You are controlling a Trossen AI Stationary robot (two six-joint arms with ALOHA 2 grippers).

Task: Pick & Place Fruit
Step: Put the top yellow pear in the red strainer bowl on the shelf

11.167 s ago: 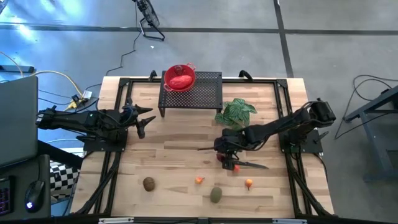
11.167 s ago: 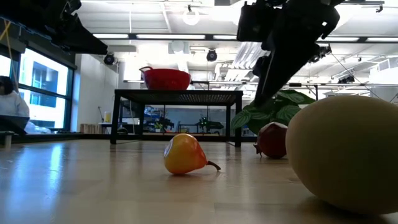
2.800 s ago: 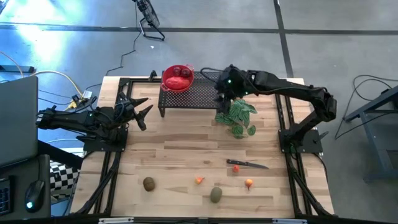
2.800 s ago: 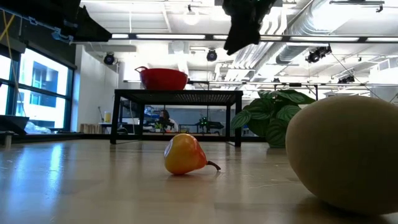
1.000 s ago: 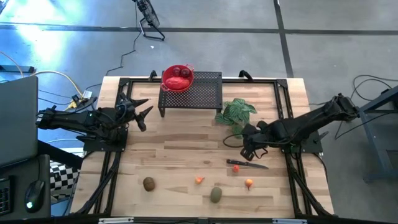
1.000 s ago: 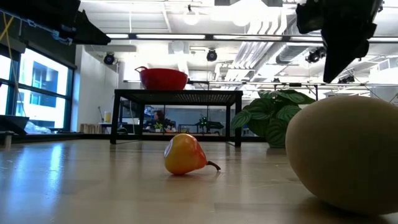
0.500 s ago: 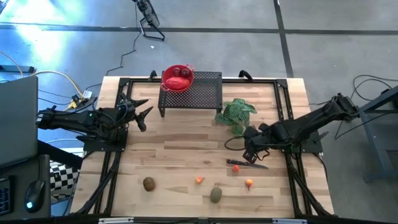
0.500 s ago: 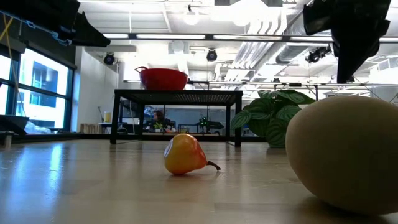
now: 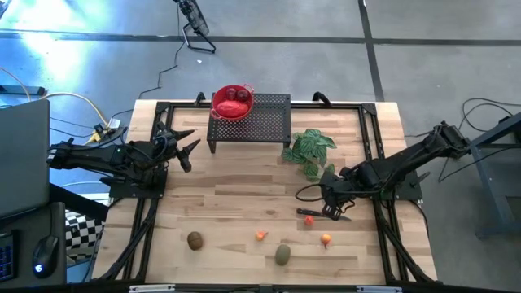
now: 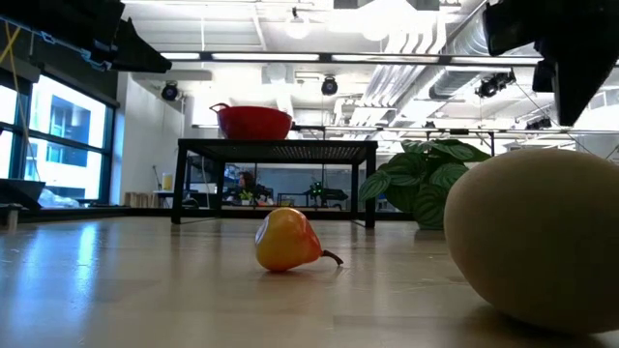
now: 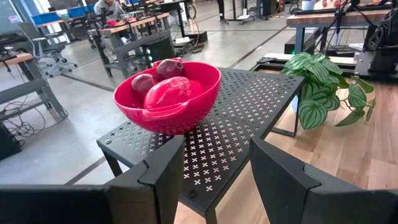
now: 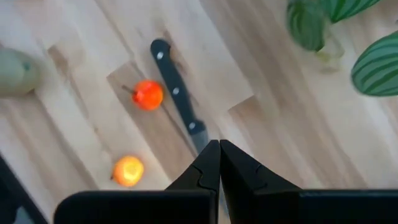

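A red bowl [image 9: 233, 102] stands on a black perforated stand [image 9: 264, 120] at the far side. In it lie a red oblong fruit [image 11: 168, 93] and two dark-red round fruits [image 11: 143, 83]. On the table near the front lie a brown oval [image 9: 194, 240], an olive-green oval [image 9: 282, 255] and two small orange fruits [image 9: 260, 235] [image 9: 326, 240]. A small red-orange piece [image 12: 148, 94] lies beside the knife. My right gripper [image 12: 219, 146] is shut, points down above the knife's blade and holds nothing. My left gripper [image 11: 214, 168] is open at the table's left, facing the bowl.
A black-handled knife [image 12: 174, 87] lies under my right gripper. A green leafy plant [image 9: 309, 150] stands just beyond it, right of the stand. In the low view the olive-green fruit [image 10: 537, 242] fills the right foreground and an orange fruit [image 10: 287, 240] lies mid-table.
My right gripper has crept a little toward the table's right edge, over the knife, and has tipped more steeply downward. It has closed.
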